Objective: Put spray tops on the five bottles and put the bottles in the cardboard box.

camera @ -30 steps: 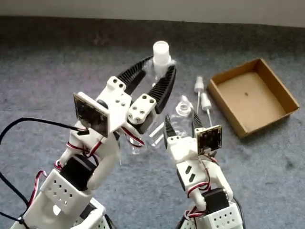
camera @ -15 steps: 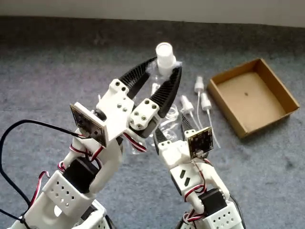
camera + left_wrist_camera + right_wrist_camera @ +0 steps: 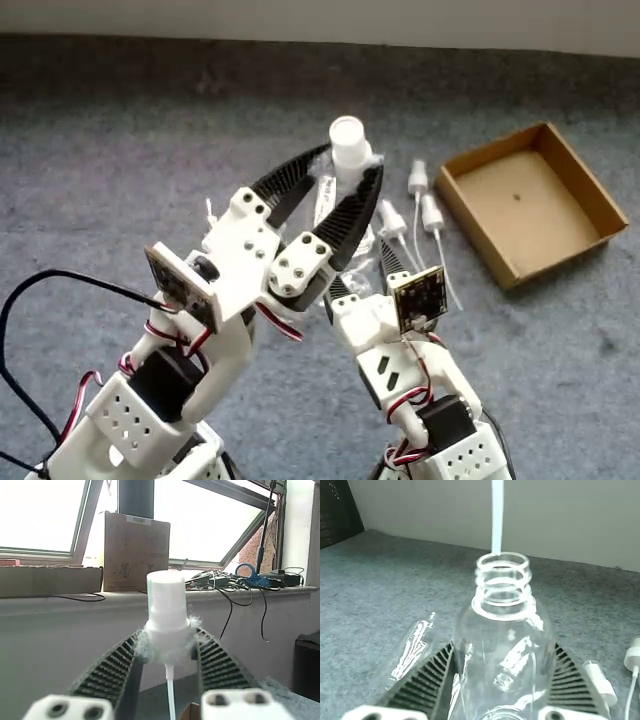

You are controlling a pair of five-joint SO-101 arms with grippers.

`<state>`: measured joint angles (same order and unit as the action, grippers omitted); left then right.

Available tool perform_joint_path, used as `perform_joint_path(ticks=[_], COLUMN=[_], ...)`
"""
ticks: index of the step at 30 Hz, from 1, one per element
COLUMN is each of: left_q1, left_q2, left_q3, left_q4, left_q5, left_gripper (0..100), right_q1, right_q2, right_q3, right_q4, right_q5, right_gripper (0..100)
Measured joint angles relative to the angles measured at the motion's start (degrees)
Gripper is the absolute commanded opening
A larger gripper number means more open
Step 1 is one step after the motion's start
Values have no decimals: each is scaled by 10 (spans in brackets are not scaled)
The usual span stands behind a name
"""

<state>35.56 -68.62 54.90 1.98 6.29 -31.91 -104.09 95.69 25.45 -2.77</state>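
Note:
My left gripper (image 3: 347,160) is shut on a white spray top (image 3: 347,138), held upright with its thin tube (image 3: 170,692) hanging down between the black fingers (image 3: 112,667). Right beneath it, my right gripper (image 3: 360,265) is shut on a clear bottle (image 3: 502,630) that stands upright. The tube's end (image 3: 497,517) sits at the bottle's open threaded neck (image 3: 502,575). In the left wrist view the spray top (image 3: 167,610) is clamped at its collar by the left gripper (image 3: 168,640). The cardboard box (image 3: 525,205) lies open to the right.
Three loose spray tops (image 3: 418,180) (image 3: 432,212) (image 3: 392,218) lie on the grey carpet between the grippers and the box. Another clear bottle (image 3: 415,650) lies on its side beside the right gripper (image 3: 502,680). The two arms stand close together.
The right gripper has carried the bottle left, under the spray top. The left gripper has shifted slightly, and the tube now meets the bottle's neck.

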Motion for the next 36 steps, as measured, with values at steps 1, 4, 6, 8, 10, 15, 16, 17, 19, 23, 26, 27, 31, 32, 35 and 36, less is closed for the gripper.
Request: perform_joint_path(ticks=[1,4,6,8,10,15,16,17,19,23,26,27,31,32,35,36], left_q1=[-2,-3,-2,-1,-2,9,11,12,11,11,11,11,10,10,11,11], left_q2=[-3,-10,-10,-10,-12,-12,-11,-11,-11,-11,-11,-11,-11,-11,-11,-11], left_q3=[3,4,4,8,23,68,78,88,105,140,159,165,190,197,205,206], left_q4=[0,0,0,0,0,0,0,0,0,0,0,0,0,0,0,0], left_q5=[0,0,0,0,0,0,0,0,0,0,0,0,0,0,0,0], left_gripper=[9,9,9,9,9,9,9,9,9,10,10,10,10,10,10,11], right_q1=[0,0,0,0,0,0,0,0,0,0,0,-1,-1,-1,-1,-2], right_q2=[0,0,0,0,0,0,0,0,0,0,0,0,0,0,0,0], right_q3=[0,0,0,0,0,0,0,0,0,0,0,0,0,0,0,0], right_q4=[0,0,0,0,0,0,0,0,0,0,0,0,0,0,4,7], right_q5=[0,0,0,0,0,0,0,0,0,0,0,0,0,0,0,0], right_gripper=[200,200,200,200,200,200,200,200,200,200,200,200,200,200,200,200])
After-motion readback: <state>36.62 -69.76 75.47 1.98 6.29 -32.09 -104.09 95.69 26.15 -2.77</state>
